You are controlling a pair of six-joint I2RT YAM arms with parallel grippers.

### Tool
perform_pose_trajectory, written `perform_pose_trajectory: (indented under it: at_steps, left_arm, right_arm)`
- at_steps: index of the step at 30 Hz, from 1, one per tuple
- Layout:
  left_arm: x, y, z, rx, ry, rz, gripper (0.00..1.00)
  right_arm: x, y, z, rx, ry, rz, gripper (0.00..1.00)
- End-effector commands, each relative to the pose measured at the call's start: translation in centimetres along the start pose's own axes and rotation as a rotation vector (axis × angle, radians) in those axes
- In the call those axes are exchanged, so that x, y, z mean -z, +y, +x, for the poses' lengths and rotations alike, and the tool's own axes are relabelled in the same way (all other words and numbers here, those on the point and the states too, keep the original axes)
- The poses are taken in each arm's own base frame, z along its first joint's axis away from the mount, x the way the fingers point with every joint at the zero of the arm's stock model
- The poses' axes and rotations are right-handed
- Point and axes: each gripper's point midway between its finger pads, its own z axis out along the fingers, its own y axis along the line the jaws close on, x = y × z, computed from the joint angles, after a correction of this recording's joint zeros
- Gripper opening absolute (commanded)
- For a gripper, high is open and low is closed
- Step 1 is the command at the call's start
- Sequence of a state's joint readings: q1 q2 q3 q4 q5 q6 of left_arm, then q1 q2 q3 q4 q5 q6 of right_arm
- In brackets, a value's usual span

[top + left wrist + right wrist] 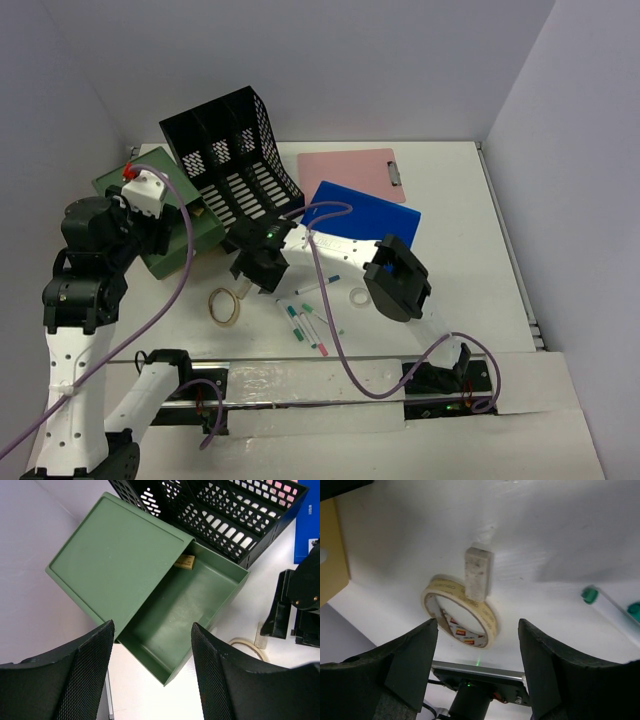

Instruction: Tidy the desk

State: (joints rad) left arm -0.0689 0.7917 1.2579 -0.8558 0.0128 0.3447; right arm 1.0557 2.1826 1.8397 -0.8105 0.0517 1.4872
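The white desk [470, 260] holds a green drawer box [168, 222] at the left with its drawer [190, 615] pulled open; a small tan item [184, 561] lies inside. My left gripper [142, 235] hovers above this box, open and empty [151, 627]. A roll of beige tape [225, 305] lies flat in front of it, with a white eraser [479, 572] touching its rim. My right gripper [250, 275] is open and empty just above and beside the tape roll [460, 612]. Several green- and pink-capped pens [310, 322] lie scattered mid-desk.
A black mesh file organizer [235, 160] stands tilted at the back. A pink clipboard [350, 170] and a blue folder [365, 215] lie flat behind the right arm. A small white ring [358, 297] lies near the pens. The tan item [332, 555] lies in the green box.
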Motion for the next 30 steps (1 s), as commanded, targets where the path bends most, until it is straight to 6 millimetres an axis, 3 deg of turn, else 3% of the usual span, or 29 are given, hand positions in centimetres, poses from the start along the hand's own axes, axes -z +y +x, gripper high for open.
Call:
perform_pose_trajectory:
  at_steps: [1,6,11,20,25,30]
  left_arm:
    - [0.5,0.9,-2.7,0.011,-0.101,-0.030,0.70]
    - [0.4,1.4,-3.3,0.027,-0.102,-0.046,0.70]
    - [0.3,2.1,-3.8,0.044,-0.106,-0.065,0.70]
    - [-1.3,1.1,-3.7,0.056,-0.091,0.002,0.70]
    - [-2.3,0.5,-3.5,0.029,-0.066,0.028,0.70]
    - [-2.7,0.1,-3.5,0.003,-0.064,0.035,0.70]
  right_arm:
    - [0.4,-1.1,-0.7,-0.044,-0.021,0.060,0.72]
    - [-0.5,-1.2,-0.2,-0.046,0.032,0.069,0.72]
    - [-1.5,-0.1,-0.9,-0.028,0.006,0.052,0.71]
    - [-3.5,0.9,-1.5,-0.038,-0.017,0.027,0.70]
    - [-5.5,-0.1,-1.9,-0.099,-0.007,0.072,0.66]
    - [-6.1,-0.8,-2.7,-0.108,-0.034,0.116,0.61]
